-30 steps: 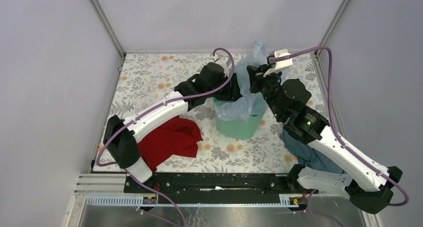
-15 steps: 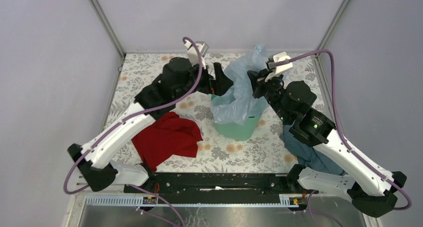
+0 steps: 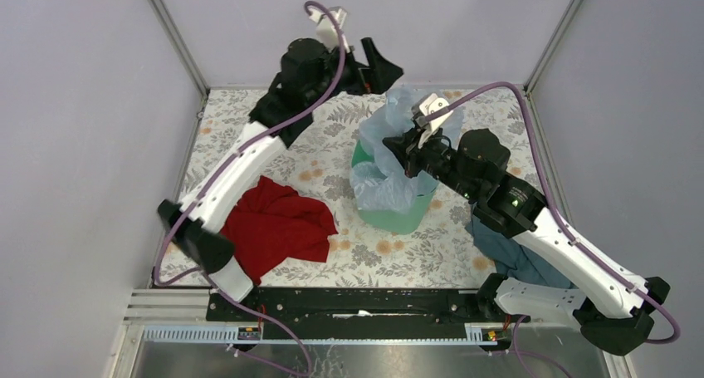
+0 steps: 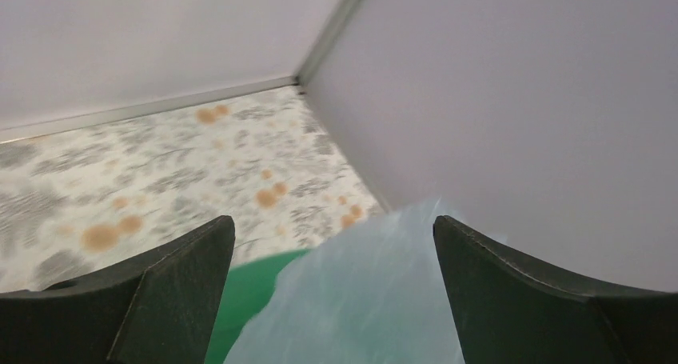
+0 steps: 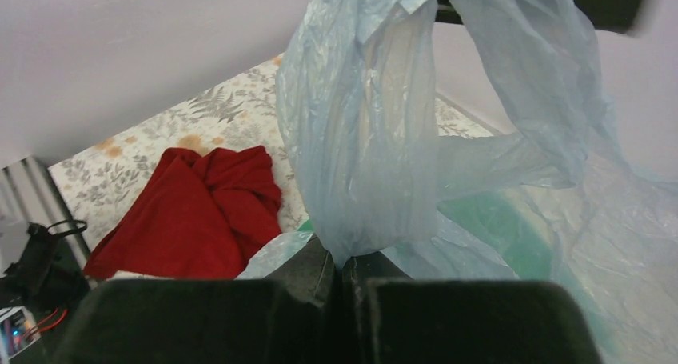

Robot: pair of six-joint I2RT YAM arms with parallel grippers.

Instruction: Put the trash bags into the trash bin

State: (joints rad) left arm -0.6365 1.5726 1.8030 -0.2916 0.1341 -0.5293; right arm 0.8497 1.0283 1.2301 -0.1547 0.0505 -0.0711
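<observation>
The mint-green trash bin (image 3: pixel 398 216) stands mid-table with a pale blue translucent trash bag (image 3: pixel 390 158) draped over and into it. My right gripper (image 3: pixel 408 160) is over the bin's mouth, shut on a bunched part of the bag (image 5: pixel 376 140); the bin's green wall (image 5: pixel 488 228) shows through the film. My left gripper (image 3: pixel 383 62) is raised high above the bin's far side, open and empty, with the bag (image 4: pixel 360 300) and the green rim (image 4: pixel 248 292) below between its jaws.
A crumpled red cloth (image 3: pixel 278 228) lies left of the bin, also in the right wrist view (image 5: pixel 192 212). A grey-blue cloth (image 3: pixel 519 262) lies under my right arm. The enclosure's walls stand close behind and to both sides.
My left gripper let go of the bag and rose up and back, away from the bin. My right gripper moved left and down over the bin, pulling the bag with it.
</observation>
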